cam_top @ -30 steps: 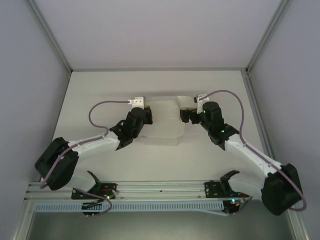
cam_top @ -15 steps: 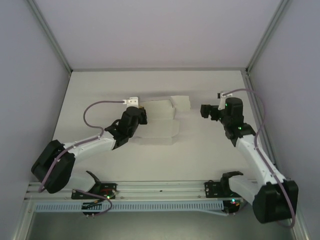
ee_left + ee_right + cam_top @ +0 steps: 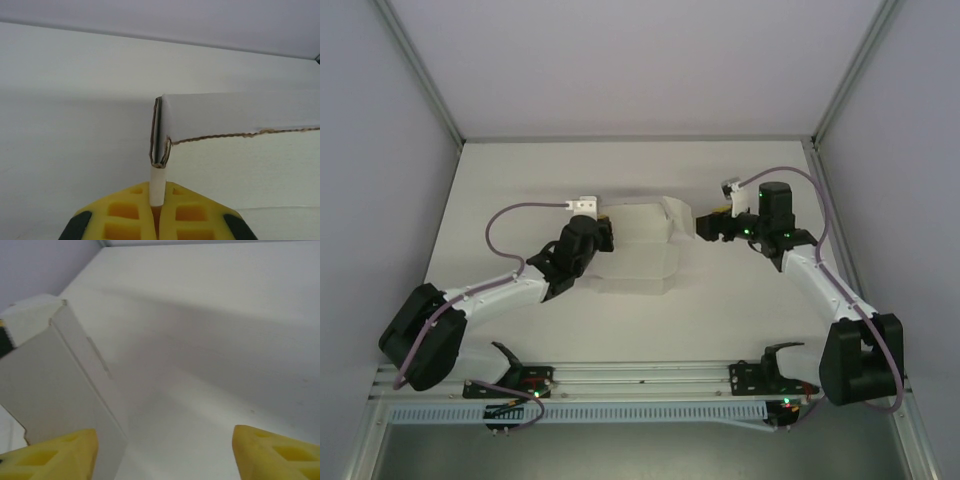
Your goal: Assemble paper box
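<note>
My left end effector [image 3: 157,207] pinches an edge of the paper box [image 3: 638,255], mid-surface [image 3: 520,180]. My right end effector [image 3: 162,455], spread, faces its side flap. I'd hold left firm and fold gently along the crease.

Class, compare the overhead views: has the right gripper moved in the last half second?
Yes. The right gripper has swung left, away from the table's right rail, toward the paper box.

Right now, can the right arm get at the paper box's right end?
Probably yes. The right gripper is open right beside that end of the paper box, and the left gripper, shut on the opposite edge, sits well out of its way.
</note>
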Controlling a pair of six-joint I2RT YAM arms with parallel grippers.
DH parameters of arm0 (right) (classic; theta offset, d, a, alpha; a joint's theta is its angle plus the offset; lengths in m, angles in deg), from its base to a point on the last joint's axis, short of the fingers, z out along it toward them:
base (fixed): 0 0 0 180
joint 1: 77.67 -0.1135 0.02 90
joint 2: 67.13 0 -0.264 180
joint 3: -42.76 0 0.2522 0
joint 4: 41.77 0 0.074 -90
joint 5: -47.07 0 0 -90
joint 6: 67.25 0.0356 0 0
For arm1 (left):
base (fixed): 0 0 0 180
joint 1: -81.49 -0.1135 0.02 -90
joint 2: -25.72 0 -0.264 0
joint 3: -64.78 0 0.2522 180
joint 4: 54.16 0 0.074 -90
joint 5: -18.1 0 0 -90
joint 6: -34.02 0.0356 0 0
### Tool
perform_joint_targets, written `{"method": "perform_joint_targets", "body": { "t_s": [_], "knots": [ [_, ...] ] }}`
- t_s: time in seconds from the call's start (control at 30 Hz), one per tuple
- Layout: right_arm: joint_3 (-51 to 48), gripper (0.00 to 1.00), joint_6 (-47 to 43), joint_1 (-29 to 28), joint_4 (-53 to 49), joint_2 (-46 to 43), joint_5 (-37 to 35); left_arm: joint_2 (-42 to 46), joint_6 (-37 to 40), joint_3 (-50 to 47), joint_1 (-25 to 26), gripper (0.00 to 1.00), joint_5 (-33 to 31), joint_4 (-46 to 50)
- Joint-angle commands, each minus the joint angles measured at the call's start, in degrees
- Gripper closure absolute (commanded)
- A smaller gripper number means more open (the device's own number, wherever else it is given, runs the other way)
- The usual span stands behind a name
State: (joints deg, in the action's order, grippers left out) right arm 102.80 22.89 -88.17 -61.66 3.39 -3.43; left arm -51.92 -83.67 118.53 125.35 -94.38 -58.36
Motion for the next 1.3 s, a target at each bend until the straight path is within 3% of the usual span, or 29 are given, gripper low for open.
{"method": "perform_joint_targets", "body": {
  "t_s": [0.0, 0.27, 0.53, 0.67, 0.83, 1.07, 1.27],
  "knots": [
    [-0.33, 0.32, -3.29, -1.81, 0.83, -0.15, 7.43, 0.3, 1.73, 0.5, -0.01, 1.0, 1.37, -2.6],
    [3.25, 0.35, -5.87, -7.35, -0.47, 4.65, 8.68, -2.02, 2.14, 1.88, 0.35, 1.0, 2.15, -2.62],
    [6.72, 0.35, -5.2, -10.95, 0.18, 9.55, 1.86, -3.25, 2.97, 3.24, 1.13, 1.0, 2.03, -1.96],
    [7.89, 0.36, -4.76, -12.89, -0.07, 10.45, -5.7, -3.05, 3.41, 3.57, 1.67, 1.0, 1.93, -1.93],
    [7.93, 0.52, -2.59, -14.33, 0.97, 10.52, -16.86, -2.74, 4.26, 4.11, 2.62, 1.0, 1.75, -1.65],
    [5.48, 0.58, 1.81, -16.46, 8.57, 12.59, -25.39, -4.85, 4.47, 6.7, 4.48, 1.0, -0.01, -1.13],
    [6.53, 0.81, 3.01, -18.52, 9.38, 16.06, -35.89, -7.83, 3.19, 9.58, 5.45, 1.0, -0.2, -1.32]
  ]
}}
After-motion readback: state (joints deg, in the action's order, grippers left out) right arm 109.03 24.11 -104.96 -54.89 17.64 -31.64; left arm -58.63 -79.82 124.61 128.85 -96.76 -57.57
